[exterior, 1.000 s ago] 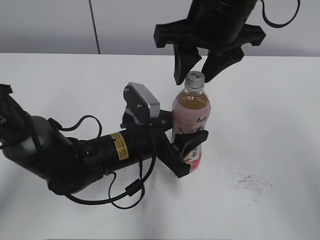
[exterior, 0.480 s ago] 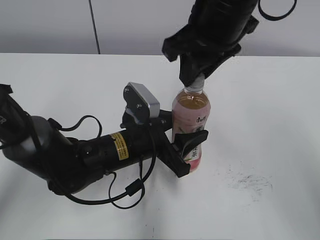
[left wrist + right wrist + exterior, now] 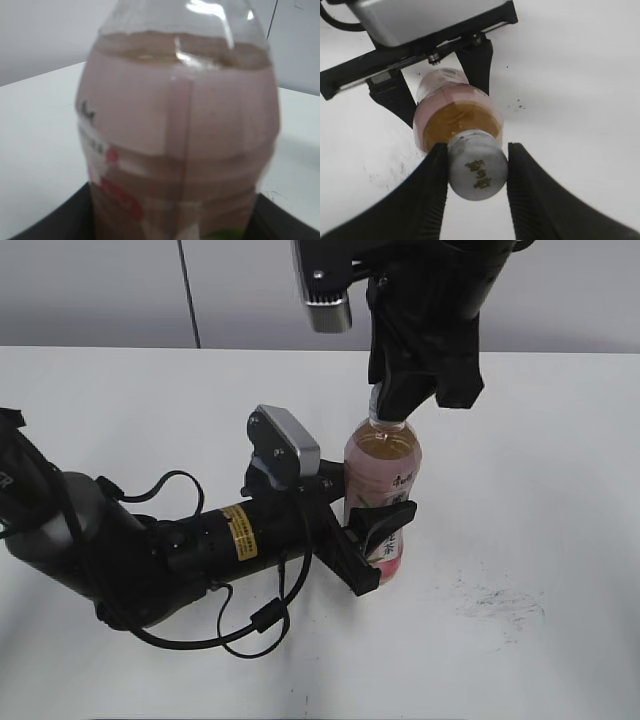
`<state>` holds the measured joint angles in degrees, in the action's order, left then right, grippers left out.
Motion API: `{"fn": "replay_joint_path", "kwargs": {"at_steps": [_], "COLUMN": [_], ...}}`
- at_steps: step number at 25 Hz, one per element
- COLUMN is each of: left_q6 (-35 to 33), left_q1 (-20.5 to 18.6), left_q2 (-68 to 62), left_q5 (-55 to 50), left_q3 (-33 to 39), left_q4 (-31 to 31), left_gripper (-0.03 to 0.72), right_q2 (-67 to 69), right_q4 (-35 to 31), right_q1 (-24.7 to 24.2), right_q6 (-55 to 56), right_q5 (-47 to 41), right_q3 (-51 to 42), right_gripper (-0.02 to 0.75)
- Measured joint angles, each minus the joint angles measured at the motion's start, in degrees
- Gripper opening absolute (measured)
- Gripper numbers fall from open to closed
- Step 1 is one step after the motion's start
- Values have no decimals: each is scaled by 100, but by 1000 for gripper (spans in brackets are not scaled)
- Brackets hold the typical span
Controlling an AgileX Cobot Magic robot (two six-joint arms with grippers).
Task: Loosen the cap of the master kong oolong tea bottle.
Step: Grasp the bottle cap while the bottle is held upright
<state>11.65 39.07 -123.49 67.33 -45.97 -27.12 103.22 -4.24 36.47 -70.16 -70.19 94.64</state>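
The master kong oolong tea bottle (image 3: 381, 475) stands upright on the white table, amber tea inside, pink-and-white label. It fills the left wrist view (image 3: 180, 130). My left gripper (image 3: 374, 540) is shut on the bottle's lower body; its dark fingers show at both sides low in the left wrist view. My right gripper (image 3: 405, 400) comes down from above and hides the cap in the exterior view. In the right wrist view the white cap (image 3: 478, 165), with faint print on top, sits between the two ribbed fingers of the right gripper (image 3: 477, 172), which press on its sides.
The white table (image 3: 540, 490) has grey scuff marks (image 3: 500, 602) to the right of the bottle. The left arm and its cables (image 3: 190, 550) lie across the table's left front. A grey wall stands behind the table.
My right gripper has closed around the cap, and the wrist has turned. The bottle and left arm have not moved.
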Motion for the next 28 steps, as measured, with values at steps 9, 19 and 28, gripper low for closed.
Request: {"fn": "replay_joint_path", "kwargs": {"at_steps": [9,19,28], "left_q6": [-5,-5,-5], "left_q1": [0,0,0], "left_q2": [0,0,0], "left_q5": [0,0,0], "left_q3": [0,0,0], "left_q4": [0,-5,-5], "left_gripper": [382,382,382], "right_q2": [-44,-244,-202], "right_q4": [-16,-130,-32], "right_q1": [0,0,0], "right_q6": [331,6806,8156], "right_q5": [6,10,10], "right_q3": [11,446,367], "right_gripper": [459,516,516]}}
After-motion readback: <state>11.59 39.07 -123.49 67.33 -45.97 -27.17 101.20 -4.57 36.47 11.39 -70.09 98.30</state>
